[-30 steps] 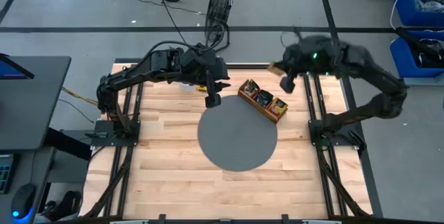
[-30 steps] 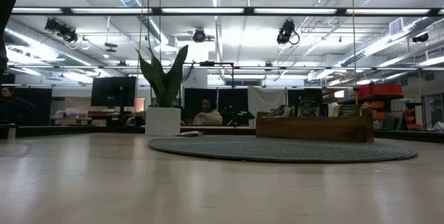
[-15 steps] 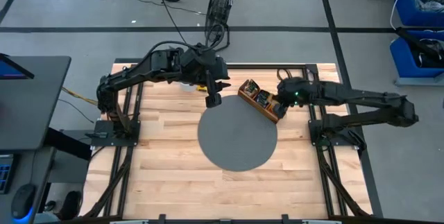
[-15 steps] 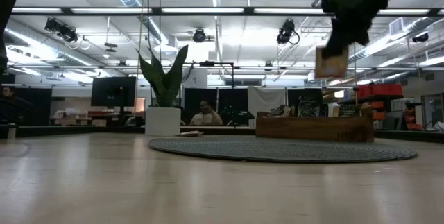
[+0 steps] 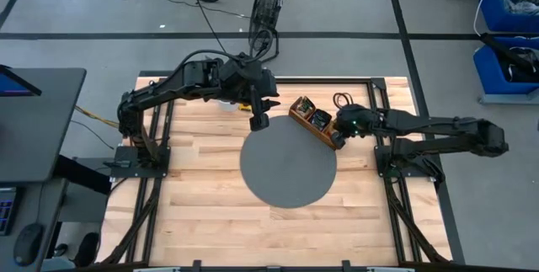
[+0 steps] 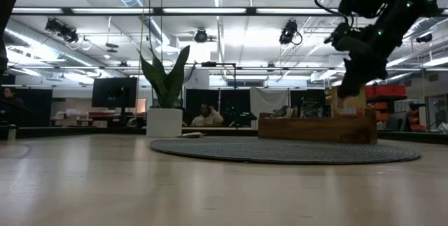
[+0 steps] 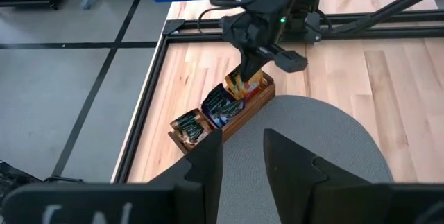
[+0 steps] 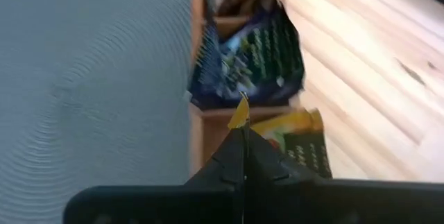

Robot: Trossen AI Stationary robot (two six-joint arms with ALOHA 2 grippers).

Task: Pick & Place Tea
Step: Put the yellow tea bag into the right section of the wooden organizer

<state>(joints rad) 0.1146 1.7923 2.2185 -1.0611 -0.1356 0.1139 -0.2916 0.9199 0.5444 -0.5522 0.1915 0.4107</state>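
Observation:
A long wooden tray point(image 5: 300, 120) lies slantwise at the grey round mat's point(image 5: 288, 171) far right rim. It holds dark blue point(image 7: 219, 106) and yellow tea packets standing in compartments. My right gripper point(image 5: 337, 129) is low over the tray's right end, shut on a yellow tea packet point(image 6: 348, 101). My left gripper point(image 5: 258, 122) hovers above the mat's far edge, open, with nothing between its fingers point(image 7: 208, 172). My right gripper pinches the yellow packet's upper edge point(image 8: 240, 113) between its two fingers, slanting down from the table's right side. The packet point(image 7: 237, 85) hangs upright below the fingers over the tray's end compartment. Whether its lower edge touches the tray, I cannot tell.
A potted green plant point(image 6: 166, 93) in a white pot stands at the table's far side, left of the tray. Black frame rails run along the table's left and right edges. The wooden top nearer than the mat is bare.
My right gripper has come down from high above the table's far right to just over the tray's right end, rolling its wrist as it sank. It has stayed shut on the yellow packet, which went down with it.

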